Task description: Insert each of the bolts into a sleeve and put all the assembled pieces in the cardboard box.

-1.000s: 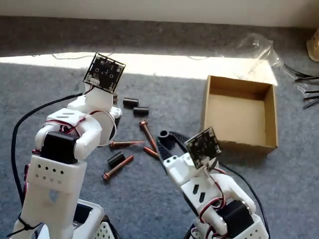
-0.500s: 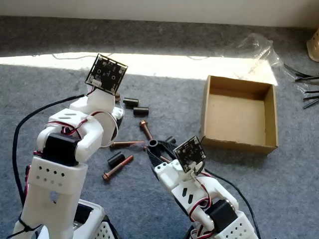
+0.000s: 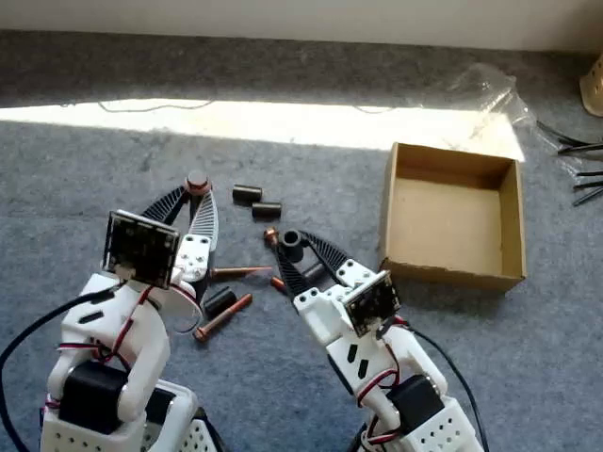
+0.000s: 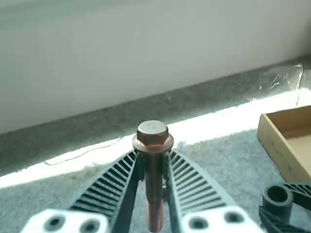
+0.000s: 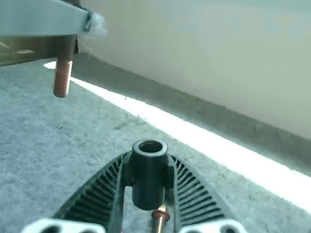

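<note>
My left gripper (image 3: 195, 200), clamped on a bolt (image 3: 196, 181), has turned in place left of centre. My right gripper (image 3: 294, 256), clamping a sleeve (image 3: 290, 245), is mid-frame. Mating looks next.

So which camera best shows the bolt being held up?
The left wrist view: the bolt stands centre, head and shank clear. The high view shows its head; the right wrist view, its threaded end.

Left wrist view: cardboard box (image 4: 286, 136) and right gripper are cut off at the frame edge. Right wrist view: frame edge cuts off most of a loose bolt (image 5: 158, 218).
</note>
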Tool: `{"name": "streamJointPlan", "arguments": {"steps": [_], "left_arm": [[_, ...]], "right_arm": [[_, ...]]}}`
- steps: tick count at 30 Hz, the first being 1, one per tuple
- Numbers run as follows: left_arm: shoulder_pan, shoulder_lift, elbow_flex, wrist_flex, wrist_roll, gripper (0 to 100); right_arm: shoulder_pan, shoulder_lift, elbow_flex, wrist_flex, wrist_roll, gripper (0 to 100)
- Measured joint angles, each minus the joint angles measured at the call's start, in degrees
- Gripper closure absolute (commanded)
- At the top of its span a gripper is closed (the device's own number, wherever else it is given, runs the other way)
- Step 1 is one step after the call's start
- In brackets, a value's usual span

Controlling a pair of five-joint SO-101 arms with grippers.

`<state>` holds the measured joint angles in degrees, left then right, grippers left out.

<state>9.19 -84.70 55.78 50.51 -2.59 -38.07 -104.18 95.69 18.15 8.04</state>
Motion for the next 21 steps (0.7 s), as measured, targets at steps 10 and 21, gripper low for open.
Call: {"name": "streamJointPlan", "arguments": {"steps": [10, 21], "left_arm": [[0.18, -1.76, 4.92, -11.25, 15.65, 99], [1.76, -2.20, 6.68, -23.21, 14.51, 99]], "right_arm": [[0.00, 0.00, 0.00, -1.41, 1.58, 99.5], [0.00, 0.00, 0.00, -0.70, 1.58, 99.5]]}}
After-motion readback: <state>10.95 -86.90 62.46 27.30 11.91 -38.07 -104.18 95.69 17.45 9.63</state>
